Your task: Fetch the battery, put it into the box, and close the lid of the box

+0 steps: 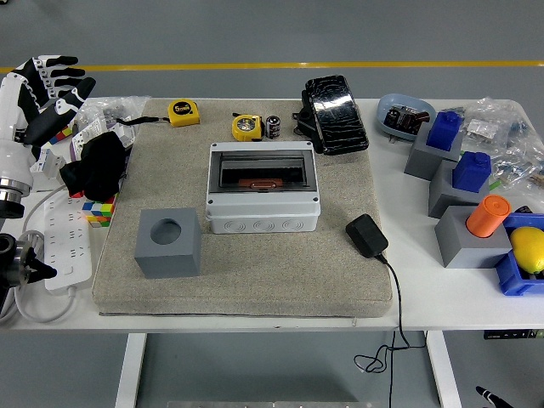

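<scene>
1. Battery (273, 127): small dark cylinder standing upright on its end, long axis vertical, at the far edge of the beige mat (246, 272). It sits just beside the yellow tape measure (246, 127) on its left and near the black glossy case (336, 115) on its right.
2. Box (263, 198): grey enclosure mid-mat, long axis running left-right, front wall facing the bench's near edge. Dark lid panel is on top; can't tell if it is latched.
3. Left robot hand (47, 89): raised at the far-left edge above the clutter, fingers (64, 72) spread apart and pointing right, holding nothing, touching nothing. Well apart from the battery.
4. Right robot hand: almost wholly out of view, only a fingertip showing at the bottom-right corner.
5. Grey cube with round hole (168, 242) sits front-left on the mat; black adapter (366, 235) at the mat's right edge.
</scene>
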### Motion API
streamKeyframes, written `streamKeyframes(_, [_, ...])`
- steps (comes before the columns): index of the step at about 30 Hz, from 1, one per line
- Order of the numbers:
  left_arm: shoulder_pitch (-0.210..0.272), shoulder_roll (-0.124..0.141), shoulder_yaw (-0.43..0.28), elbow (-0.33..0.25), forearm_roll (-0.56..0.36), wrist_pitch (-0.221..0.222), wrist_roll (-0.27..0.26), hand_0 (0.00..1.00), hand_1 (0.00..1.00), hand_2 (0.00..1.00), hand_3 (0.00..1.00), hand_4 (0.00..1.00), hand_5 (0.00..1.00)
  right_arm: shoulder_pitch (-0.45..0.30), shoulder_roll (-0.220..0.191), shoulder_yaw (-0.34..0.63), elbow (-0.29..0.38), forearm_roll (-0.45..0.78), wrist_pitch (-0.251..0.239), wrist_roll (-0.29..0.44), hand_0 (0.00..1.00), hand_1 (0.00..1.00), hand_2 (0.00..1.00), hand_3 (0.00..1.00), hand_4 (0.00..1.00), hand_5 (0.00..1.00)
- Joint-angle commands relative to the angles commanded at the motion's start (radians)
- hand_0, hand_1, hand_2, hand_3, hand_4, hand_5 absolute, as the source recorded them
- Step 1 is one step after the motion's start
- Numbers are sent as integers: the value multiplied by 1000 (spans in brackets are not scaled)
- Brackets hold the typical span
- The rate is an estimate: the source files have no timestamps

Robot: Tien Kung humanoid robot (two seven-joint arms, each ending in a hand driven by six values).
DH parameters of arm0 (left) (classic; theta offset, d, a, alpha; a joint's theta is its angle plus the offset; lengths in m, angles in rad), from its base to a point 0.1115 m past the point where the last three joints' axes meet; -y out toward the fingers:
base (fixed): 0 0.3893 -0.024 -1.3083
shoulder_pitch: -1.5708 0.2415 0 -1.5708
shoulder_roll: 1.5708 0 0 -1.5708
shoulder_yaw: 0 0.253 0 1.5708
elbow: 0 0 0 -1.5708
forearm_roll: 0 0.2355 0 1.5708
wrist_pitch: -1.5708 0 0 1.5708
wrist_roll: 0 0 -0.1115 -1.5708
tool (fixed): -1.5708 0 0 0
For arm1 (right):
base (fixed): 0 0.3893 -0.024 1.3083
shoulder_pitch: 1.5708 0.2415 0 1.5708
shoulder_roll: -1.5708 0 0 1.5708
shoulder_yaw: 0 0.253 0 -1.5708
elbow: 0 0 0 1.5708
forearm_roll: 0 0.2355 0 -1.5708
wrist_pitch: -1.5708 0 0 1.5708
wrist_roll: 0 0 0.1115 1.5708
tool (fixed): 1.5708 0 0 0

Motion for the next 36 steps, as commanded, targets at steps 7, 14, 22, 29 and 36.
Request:
streamKeyframes(7, [2, -4, 5, 3, 3, -10, 8, 441, 564, 579, 612, 998, 509, -7, 4, -1, -5, 1, 5, 0, 653, 674, 691, 631, 959, 561])
streamKeyframes(14, [4, -5, 6, 2, 3, -19, 13, 442, 563, 580, 611, 998, 510, -9, 0, 8, -4, -3, 4, -1, 653, 674, 691, 631, 959, 562])
streamKeyframes(22, [6, -6, 5, 4, 4, -23, 19, 442, 561, 576, 609, 998, 506, -7, 2, 9, -3, -3, 2, 0, 653, 673, 691, 631, 958, 562])
streamKeyframes(29, [4, -7, 8, 6, 4, -30, 24, 442, 561, 574, 610, 998, 506, -4, 2, 10, -3, -3, 3, 0, 653, 674, 691, 630, 958, 562])
streamKeyframes(36, [4, -8, 10, 7, 7, -38, 32, 442, 561, 573, 610, 998, 507, -4, 1, 12, -4, -4, 4, 0, 653, 673, 691, 629, 957, 563])
